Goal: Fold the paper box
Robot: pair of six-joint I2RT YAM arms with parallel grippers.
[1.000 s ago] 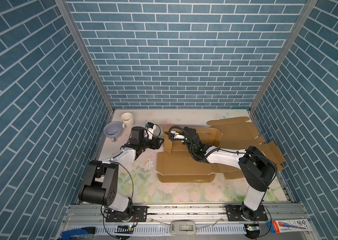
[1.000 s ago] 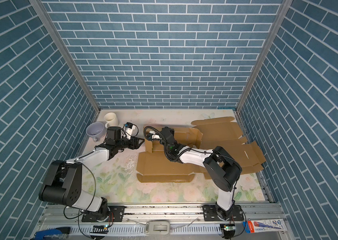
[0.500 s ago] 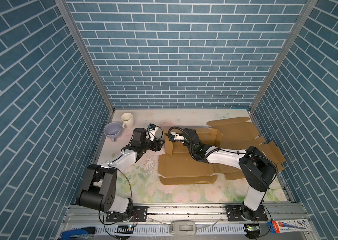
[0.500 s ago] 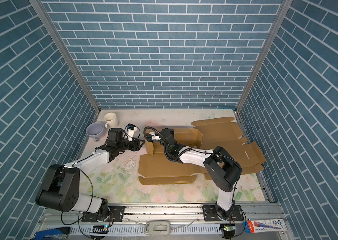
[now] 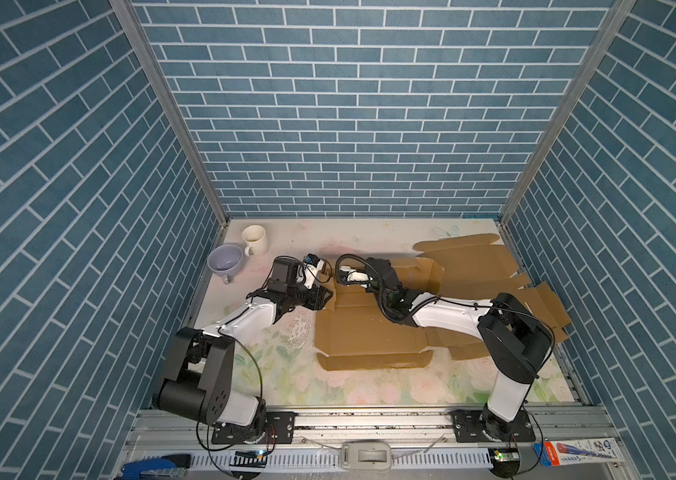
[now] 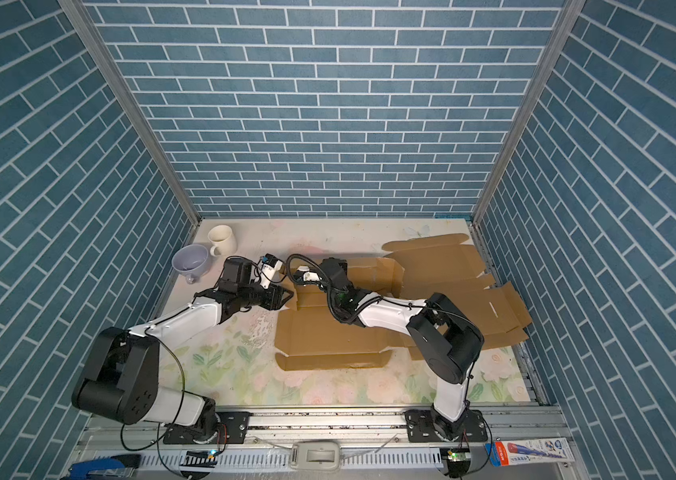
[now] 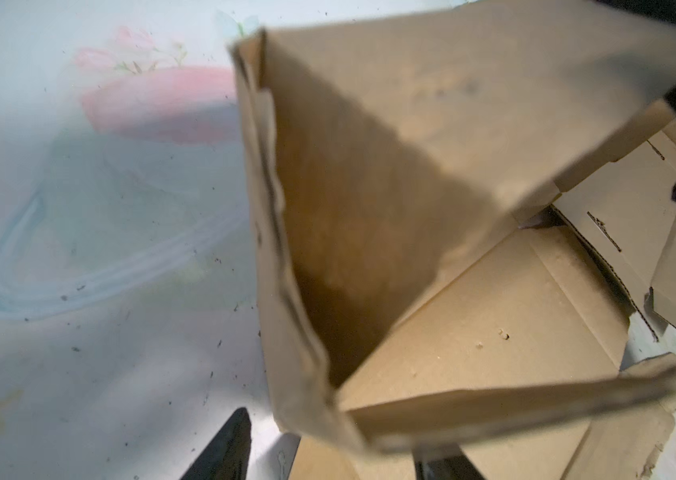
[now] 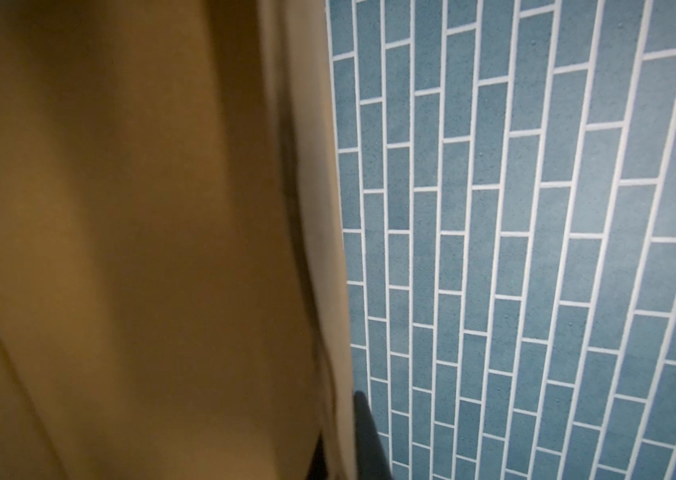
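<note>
Two grippers meet at the left end of the paper box, which lies mostly flat on the floral table, right of centre in both top views. Its wide base panel rests on the table, with a narrow strip folded up along the near edge and a raised wall along the far edge.

The left gripper reaches in from the lower left. Its two dark fingers stand apart, one over bare table outside the box and the other inside. The upright corner of the box's end wall sits between them. A strip of table shows between the outer finger and the cardboard, so the jaws are open and not pinching.

The right gripper reaches across from the right, over the base panel, to the same end of the box. In the right wrist view a thin cardboard flap runs between its dark fingers, and the jaws are closed on it. The blue brick wall fills the right half of that view, and brown cardboard the left.

More flat brown cardboard spreads toward the right back corner. I cannot tell whether it belongs to the same box. A cream mug and a lavender cup stand just beside each other at the left back of the table, apart from the box.
</note>
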